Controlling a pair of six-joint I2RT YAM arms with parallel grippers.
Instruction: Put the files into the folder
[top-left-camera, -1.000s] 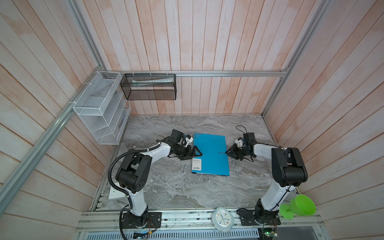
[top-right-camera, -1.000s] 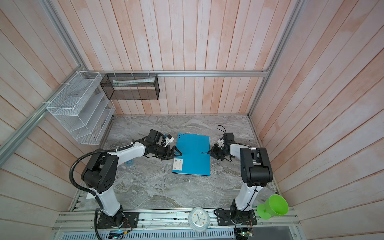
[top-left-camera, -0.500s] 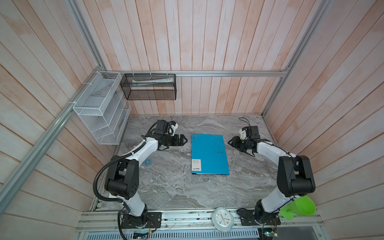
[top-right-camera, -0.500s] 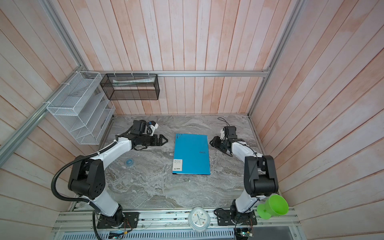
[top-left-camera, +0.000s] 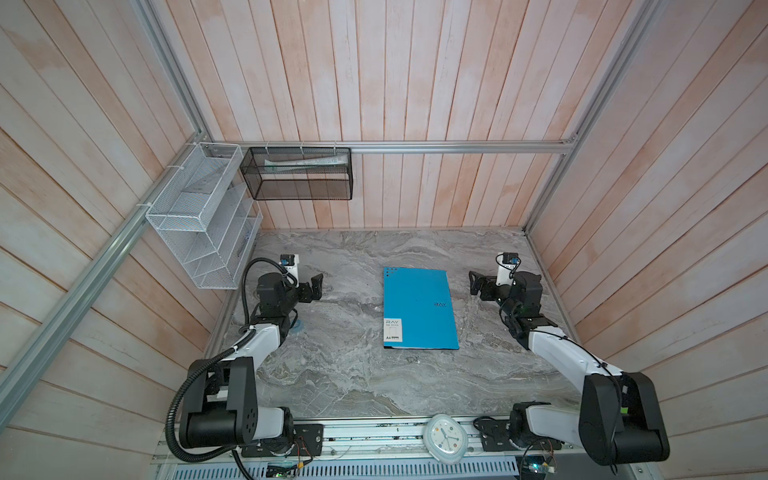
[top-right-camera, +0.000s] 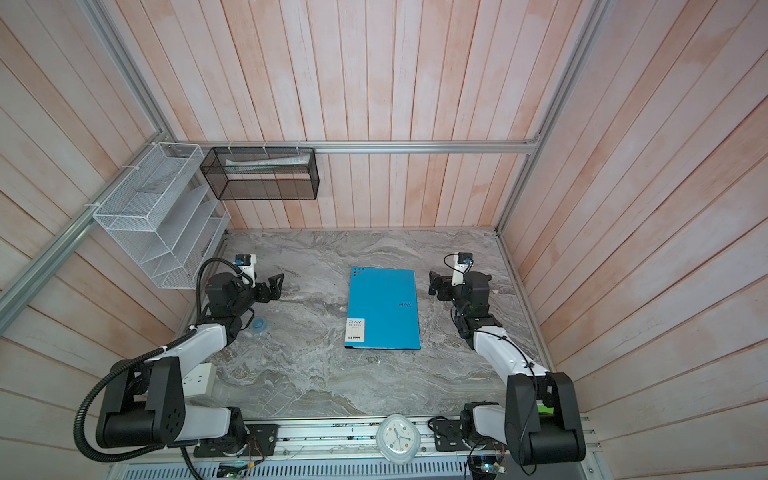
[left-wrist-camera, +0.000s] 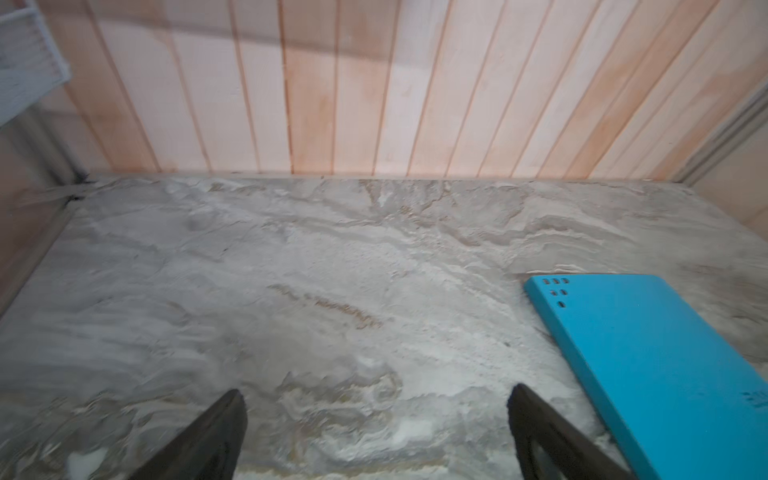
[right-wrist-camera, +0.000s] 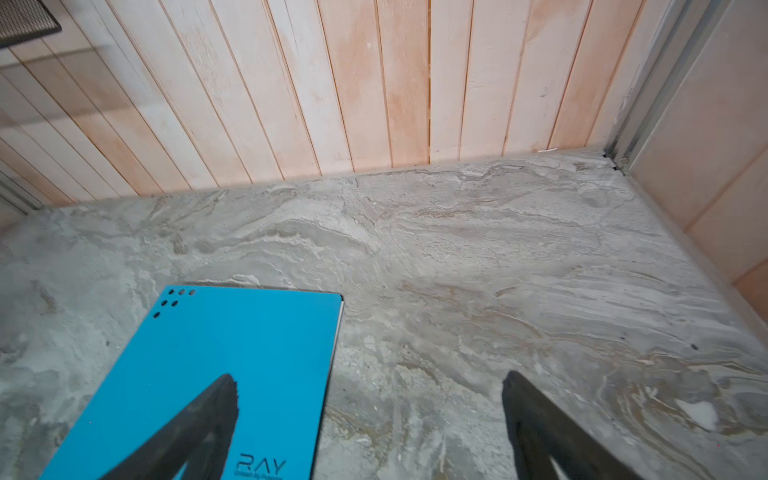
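Both arms have drawn back from the folder (top-left-camera: 419, 307), whose long edges they flanked a second ago, and now sit toward the side walls. The folder lies closed and flat near the middle of the table (top-left-camera: 353, 374) in both top views (top-right-camera: 382, 307), blue cover up, long edges running front to back, with the white label at its near left corner and small holes at its far left corner. The left claw (top-left-camera: 318, 286) is released and grips nothing, its fingers spread wide over bare stone in the left wrist view (left-wrist-camera: 374, 399), well apart from the folder's left edge. The right claw (top-left-camera: 473, 282) is also released and bare. It hangs near the folder's far right corner without touching it. In its wrist view (right-wrist-camera: 370, 386) one finger crosses the cover only by line of sight. A thin pale strip (right-wrist-camera: 340, 320) shows along the cover's right edge; I cannot tell whether it is the files, which otherwise do not show. Bare table lies all round the folder: a wide band on the left, a narrower one on the right, a strip behind it up to the back wall, and a broad stretch in front.
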